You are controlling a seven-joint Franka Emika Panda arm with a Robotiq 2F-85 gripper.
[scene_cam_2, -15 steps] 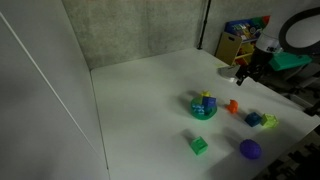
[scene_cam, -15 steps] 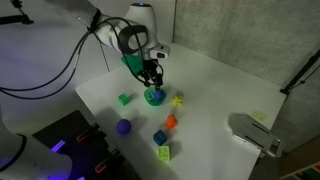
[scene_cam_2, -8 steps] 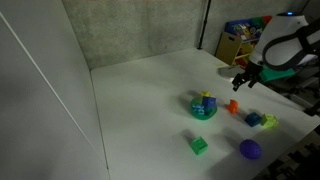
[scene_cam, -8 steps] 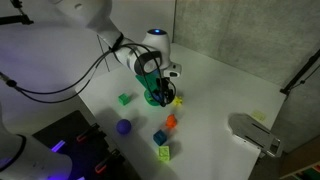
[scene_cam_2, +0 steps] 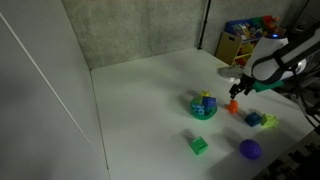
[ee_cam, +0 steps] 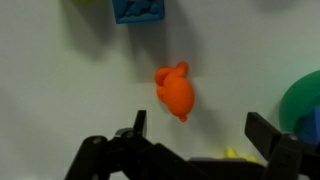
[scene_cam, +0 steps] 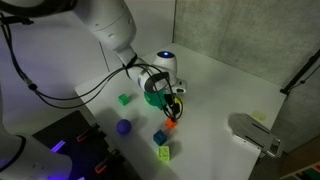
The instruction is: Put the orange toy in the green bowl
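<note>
Nudge the wide-open gripper [ee_cam: 197,128] toward eleven o'clock until centred over the orange toy [ee_cam: 176,92], then descend straight, keeping clear of the green bowl [ee_cam: 306,100] at three o'clock.

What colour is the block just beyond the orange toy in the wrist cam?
Blue. The block shows best in the wrist view, at the top edge.

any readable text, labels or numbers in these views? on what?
No text can be read in any view.
The orange toy, blue cube and green bowl: no print visible.
Coloured clutter at the back wall: any print there is too small and blurred to read.
</note>
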